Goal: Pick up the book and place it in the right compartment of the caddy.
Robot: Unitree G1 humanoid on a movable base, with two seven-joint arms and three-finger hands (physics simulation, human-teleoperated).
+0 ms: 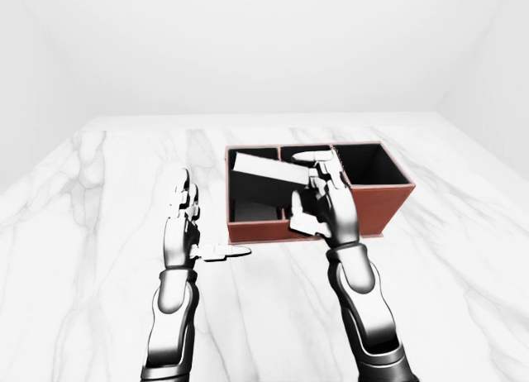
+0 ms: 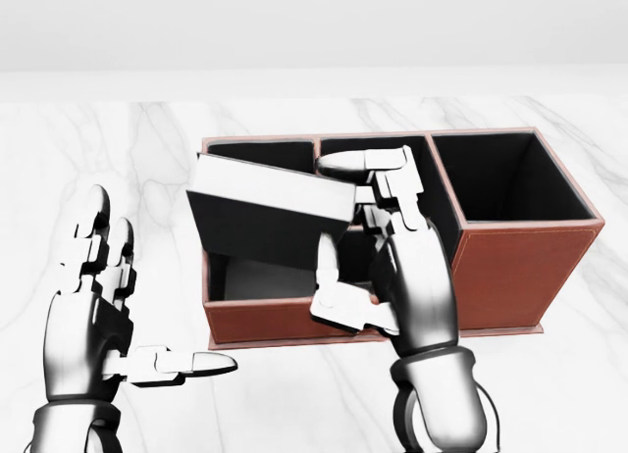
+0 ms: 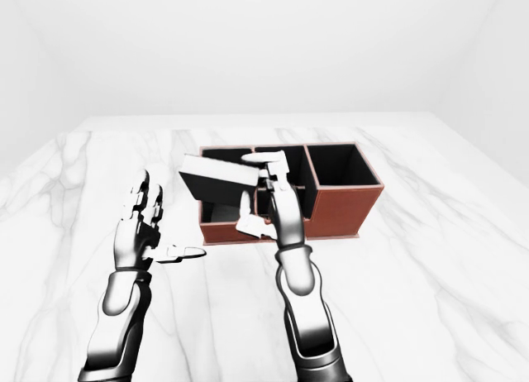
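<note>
A dark book (image 2: pixel 260 218) with a pale page edge is held in the air, tilted, over the left compartment of the brown caddy (image 2: pixel 520 267). My right hand (image 2: pixel 358 237) is shut on the book's right end, one finger across its top and the thumb below. The caddy's tall right compartment (image 2: pixel 500 174) shows only its dark inside. At the left of the head view my left hand (image 2: pixel 147 306) stands open beside the caddy, fingers upright and thumb pointing right, touching nothing.
The caddy stands on a white marble table (image 1: pixel 99 192) that reaches far on every side. A pale wall rises beyond the table's far edge. The caddy's middle part is split into two small compartments (image 2: pixel 378 178).
</note>
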